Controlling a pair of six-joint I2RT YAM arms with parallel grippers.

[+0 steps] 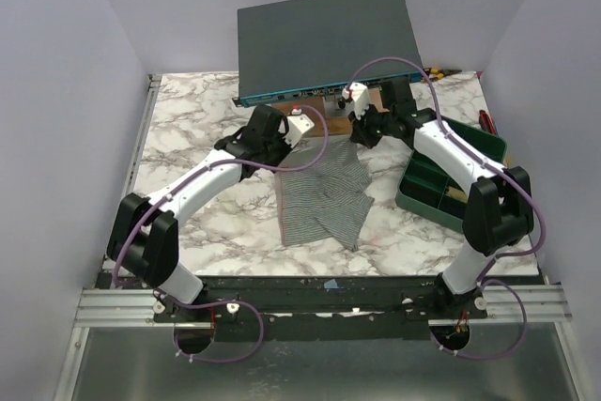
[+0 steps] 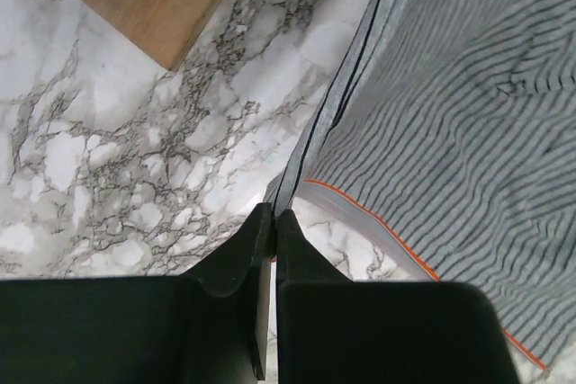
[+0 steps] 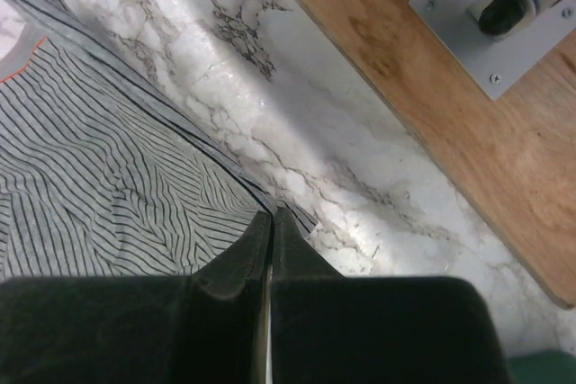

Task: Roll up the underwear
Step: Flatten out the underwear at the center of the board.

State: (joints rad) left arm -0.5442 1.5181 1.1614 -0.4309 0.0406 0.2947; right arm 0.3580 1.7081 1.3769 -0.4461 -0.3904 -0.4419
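Note:
The grey striped underwear (image 1: 324,192) is held up by its far edge above the marble table, its waistband at the left side. My left gripper (image 1: 285,143) is shut on the waistband's far corner; the left wrist view shows the grey band with black edge and orange trim (image 2: 360,213) pinched at the fingertips (image 2: 274,215). My right gripper (image 1: 362,131) is shut on the far corner of a leg hem, seen pinched in the right wrist view (image 3: 272,213), with the striped cloth (image 3: 108,195) to its left.
A dark grey flat box (image 1: 329,39) rests on a wooden block (image 1: 331,119) at the table's far side, close behind both grippers. A green compartment tray (image 1: 451,176) stands at the right. The wooden block (image 3: 450,114) and a metal bracket (image 3: 504,15) show beyond the right gripper.

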